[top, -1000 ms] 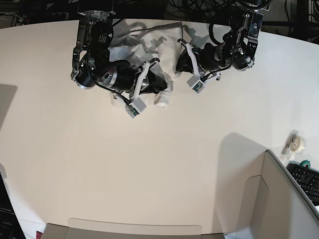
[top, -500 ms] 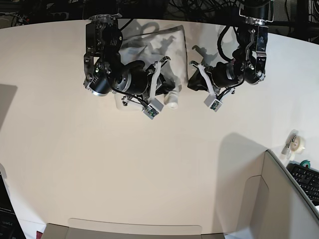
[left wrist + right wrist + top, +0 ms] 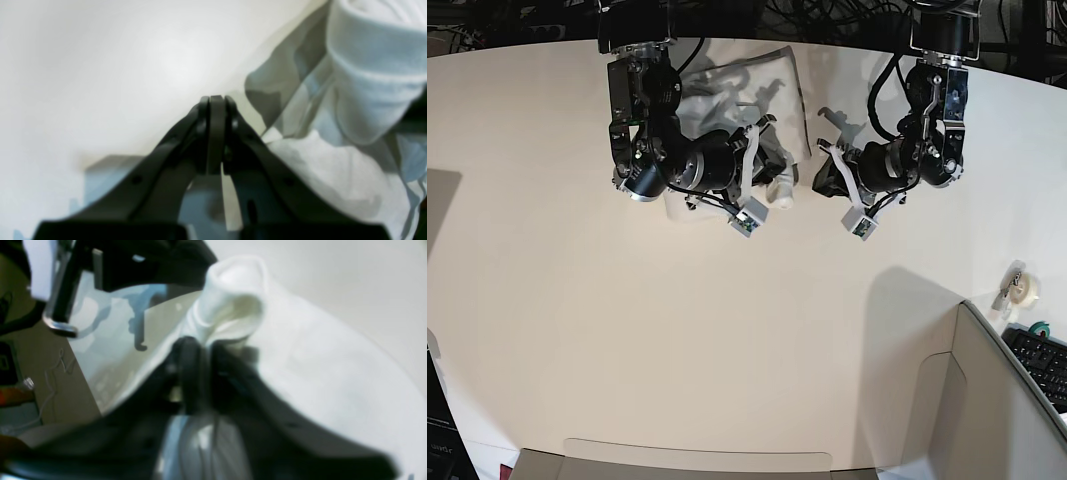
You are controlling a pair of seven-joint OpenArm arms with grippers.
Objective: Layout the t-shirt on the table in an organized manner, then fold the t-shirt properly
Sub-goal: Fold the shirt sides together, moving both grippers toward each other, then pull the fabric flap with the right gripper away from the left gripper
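We are working at the far side of the table, where its curved edge is running along the top of the base view against a dark tangle of cables; nearly all of the off-white top nearer the camera is lying bare, so open room is spreading out on that side. At the near right a grey box corner is rising, with a tape roll and a keyboard just beyond it, well apart from both arms. The t-shirt is lying bunched close to the far edge, between our two arms and mostly under the right one. Our right gripper is sitting in the cloth, a rolled white fold standing up between its dark fingertips (the view is too blurred for us to tell how firmly that fold is pinched, or how far the jaws are parted). Our left gripper is hanging over bare tabletop with its jaws pressed together on nothing, the shirt's crumpled edge lying just beside it and not touching it in the wrist view.
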